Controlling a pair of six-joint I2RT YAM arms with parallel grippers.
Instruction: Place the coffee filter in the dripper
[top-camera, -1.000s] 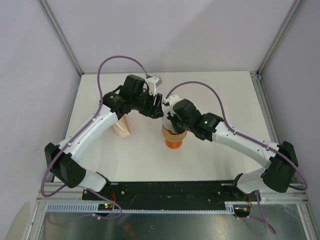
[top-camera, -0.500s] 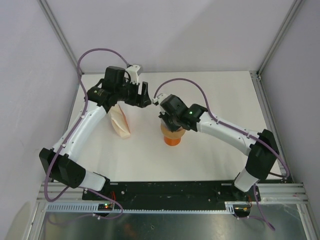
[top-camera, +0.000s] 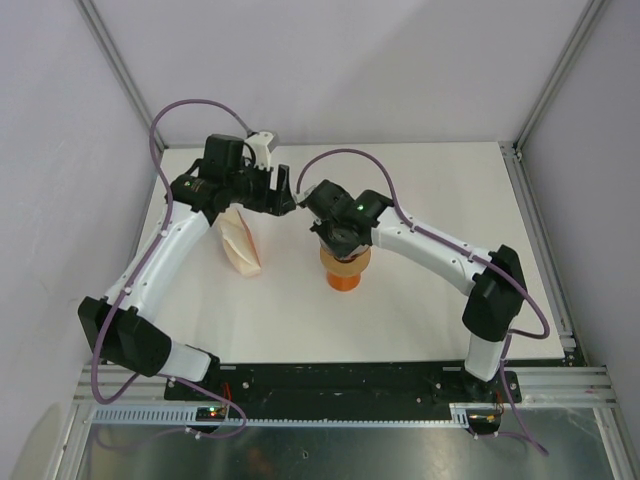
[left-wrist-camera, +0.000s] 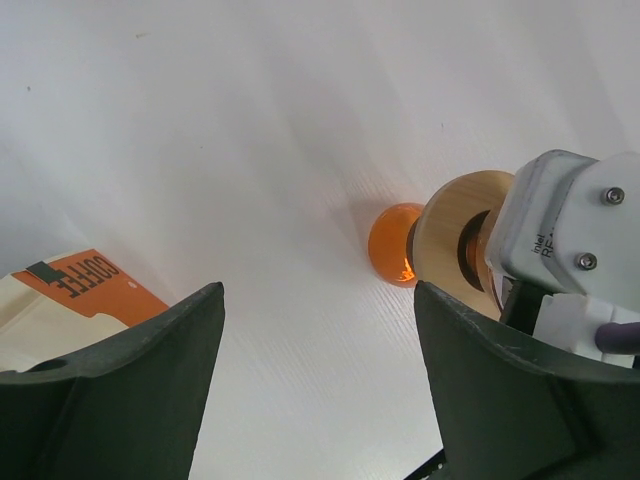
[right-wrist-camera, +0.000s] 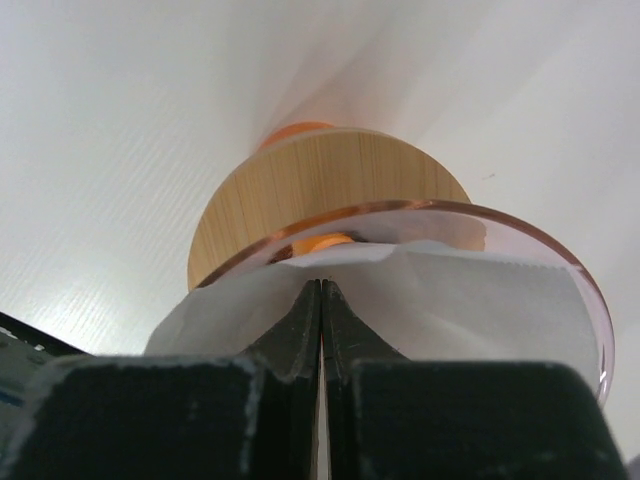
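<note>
my right claw is closed, tips against the near edge of the coffee filter, which lies inside the dripper. my left claw stands open and empty over the desk, at the dripper's 11 o'clock.

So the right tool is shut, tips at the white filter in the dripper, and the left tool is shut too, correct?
No, the left tool is open: the left wrist view shows its jaws wide apart, nothing between them. The right tool is indeed shut, tips at the white filter in the dripper.
</note>
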